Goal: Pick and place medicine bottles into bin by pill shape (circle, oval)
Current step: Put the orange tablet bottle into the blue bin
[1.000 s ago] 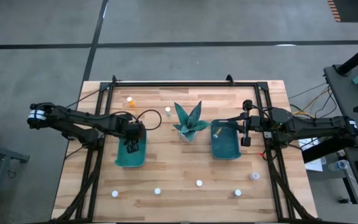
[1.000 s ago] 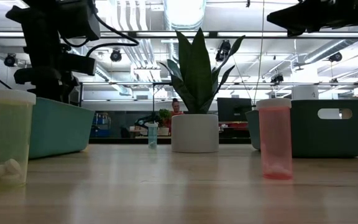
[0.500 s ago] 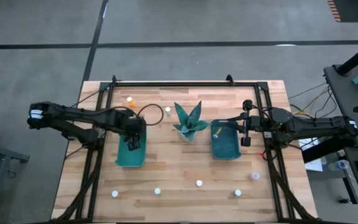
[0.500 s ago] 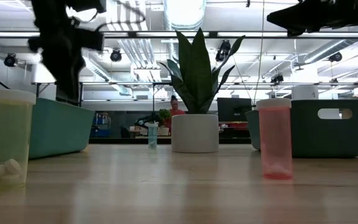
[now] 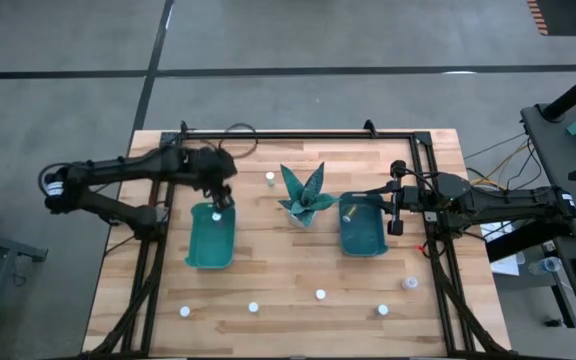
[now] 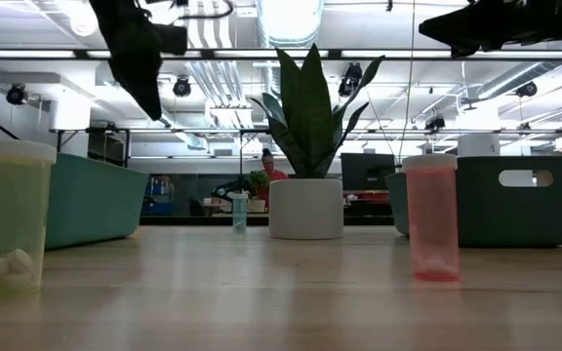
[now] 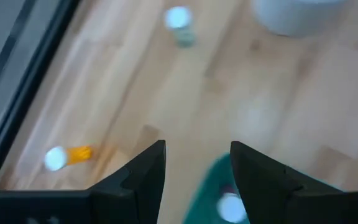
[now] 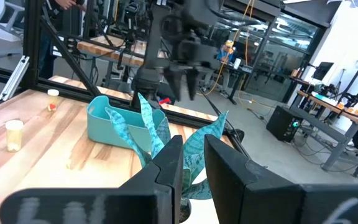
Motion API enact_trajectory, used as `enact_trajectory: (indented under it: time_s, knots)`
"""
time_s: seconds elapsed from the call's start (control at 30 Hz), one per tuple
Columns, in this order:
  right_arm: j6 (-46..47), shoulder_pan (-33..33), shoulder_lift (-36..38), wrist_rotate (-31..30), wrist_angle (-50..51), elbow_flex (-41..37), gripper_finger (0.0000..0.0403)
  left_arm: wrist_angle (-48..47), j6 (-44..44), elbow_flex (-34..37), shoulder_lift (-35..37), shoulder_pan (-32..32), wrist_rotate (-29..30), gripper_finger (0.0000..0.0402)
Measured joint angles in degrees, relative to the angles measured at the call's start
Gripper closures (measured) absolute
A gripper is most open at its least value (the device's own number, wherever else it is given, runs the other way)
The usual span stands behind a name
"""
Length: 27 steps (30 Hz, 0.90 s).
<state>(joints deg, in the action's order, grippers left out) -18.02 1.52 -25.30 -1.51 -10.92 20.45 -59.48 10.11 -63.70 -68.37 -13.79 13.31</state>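
Note:
My left gripper [image 5: 220, 199] [image 7: 197, 171] hangs open and empty above the far end of the left teal bin [image 5: 210, 245]. A white-capped medicine bottle [image 5: 216, 214] [image 7: 231, 208] lies in that bin just below it. On the table beyond the bin, an orange bottle [image 7: 67, 155] and another bottle [image 5: 269, 178] stand upright. Several more bottles stand near the table's near edge, such as one [image 5: 320, 294]. My right gripper [image 5: 393, 213] [image 8: 193, 171] waits shut at the right side of the right bin [image 5: 362, 232], which holds a yellowish bottle [image 5: 349, 212].
A teal-leaved plant in a white pot [image 5: 305, 197] stands between the two bins. A black frame [image 5: 298, 134] runs along the table's far edge and down both sides. In the low view a yellow bottle [image 6: 8, 219] and a pink bottle [image 6: 432, 219] stand close to the camera.
My left gripper has risen out of the left bin and gone toward the table's far edge, staying open. A white-capped bottle now shows in the bin where the gripper was.

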Motion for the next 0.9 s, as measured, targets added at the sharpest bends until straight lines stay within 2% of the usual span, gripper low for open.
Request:
enact_trajectory:
  time_s: [0.2,0.43,0.67,0.9]
  knots:
    - [-0.12,0.0,-0.01,-0.01,-0.02,0.0,0.0346,0.03,0.11,0.4,-1.47,-11.02,0.14,0.0238]
    - [-0.61,0.0,-0.02,-0.01,-0.02,0.0,0.0346,0.08,5.9,0.4,-6.04,-21.7,0.12,0.0238]
    - [-0.63,0.0,-0.04,-0.01,0.42,0.0,0.0346,0.36,7.45,0.42,-11.23,-28.45,0.03,0.0238]
    - [-0.69,0.0,-0.02,-0.01,0.97,0.0,0.0346,0.75,7.64,0.42,-13.31,-33.75,-0.05,0.0235]
